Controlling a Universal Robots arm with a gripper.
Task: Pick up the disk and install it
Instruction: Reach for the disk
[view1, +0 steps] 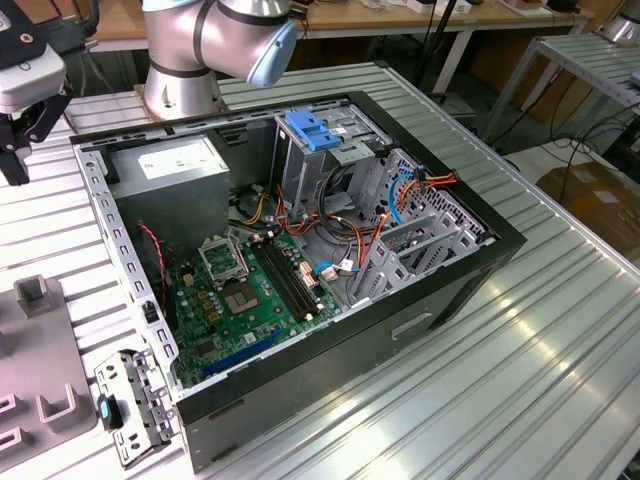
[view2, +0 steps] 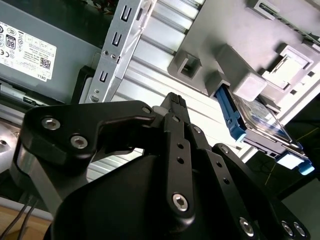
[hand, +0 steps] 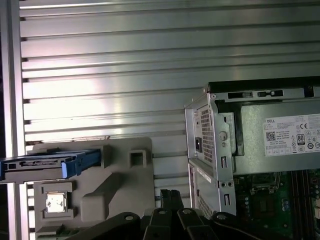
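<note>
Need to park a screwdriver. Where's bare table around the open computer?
Free: ribbed aluminium tabletop at the exterior view's right of the black computer case, and the strip between case and grey plastic fixture. Crowded: inside the case.

An open computer case (view1: 330, 350) is carried by a ribbed metal desk (view1: 520, 340). A grey plastic holder (view1: 45, 370) and a small metal bracket (view1: 140, 400) are laid beside it, at the exterior view's left.

The silver-grey cylindrical metal arm (view1: 185, 50) wears a light-blue round plastic joint cap (view1: 272, 52), and its matte black linkage gripper (view2: 174, 102) (rounded at the knuckles) carries silver hex-socket screws (view2: 79, 142).
</note>
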